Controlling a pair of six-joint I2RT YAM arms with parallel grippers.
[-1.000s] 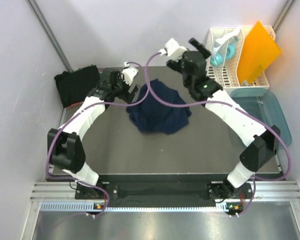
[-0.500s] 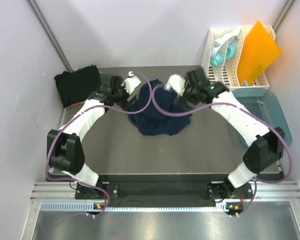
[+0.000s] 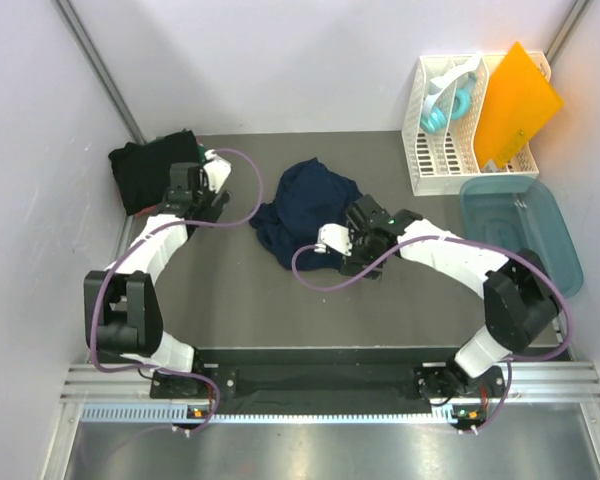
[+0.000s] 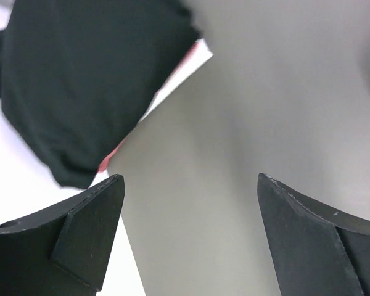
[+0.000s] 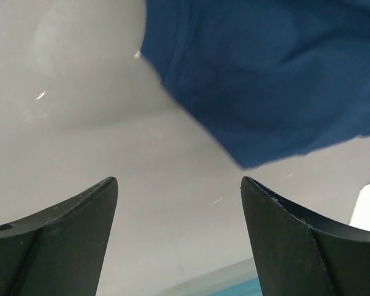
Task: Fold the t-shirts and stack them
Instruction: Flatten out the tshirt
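Note:
A navy t-shirt (image 3: 305,212) lies crumpled in a heap at the middle back of the table; it also fills the top of the right wrist view (image 5: 265,74). A black t-shirt pile (image 3: 148,170) sits at the far left corner and shows in the left wrist view (image 4: 80,80). My left gripper (image 3: 180,185) (image 4: 190,179) is open and empty over bare table, just right of the black pile. My right gripper (image 3: 354,228) (image 5: 179,180) is open and empty, low at the navy shirt's right near edge, not touching it.
A white slotted rack (image 3: 450,130) with an orange sheet (image 3: 515,105) stands at the back right. A teal tub (image 3: 520,230) sits at the right edge, and its rim shows in the right wrist view (image 5: 246,285). The grey table (image 3: 280,310) is bordered by white walls.
The left gripper has moved away from the navy shirt. The left arm swung left to the black pile. The right arm dropped from above to the shirt's near right side. The shirt still lies in a heap.

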